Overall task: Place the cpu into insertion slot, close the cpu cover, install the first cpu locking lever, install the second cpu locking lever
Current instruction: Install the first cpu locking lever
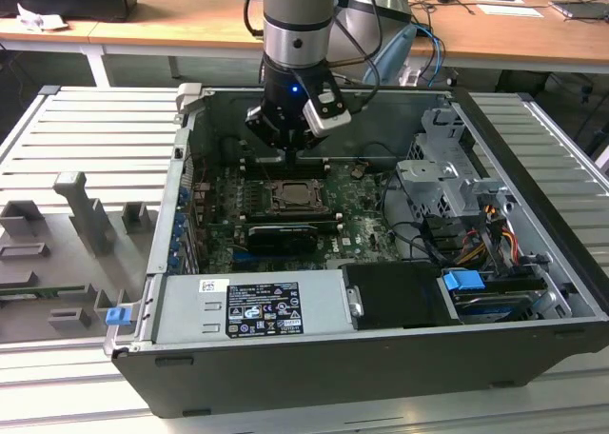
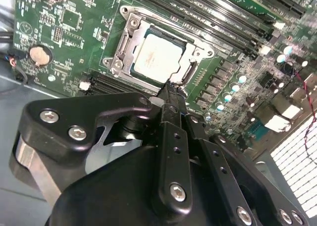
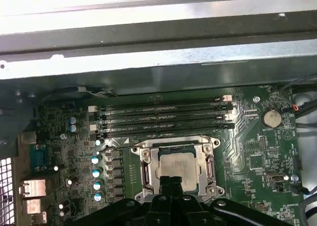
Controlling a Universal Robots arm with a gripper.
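Observation:
The cpu [image 2: 157,55] [image 3: 177,165] lies flat in the insertion slot [image 1: 297,198], its pale metal face up. The cpu cover [image 2: 130,31] [image 3: 147,170] lies down around it as a silvery frame. My gripper [image 2: 171,89] [image 3: 171,182] [image 1: 291,148] hangs just over the socket's edge, fingers pressed together and shut with nothing between them. A thin metal lever end [image 2: 189,71] sits beside the fingertips; I cannot tell whether they touch it.
Long black memory slots [image 3: 161,118] [image 2: 218,18] run along both sides of the socket. A coin battery [image 3: 271,118] [image 2: 39,55] lies nearby. Case walls [image 1: 190,129], a drive cage [image 1: 442,182], a dark card [image 1: 281,234] and the power supply [image 1: 252,305] ring the board.

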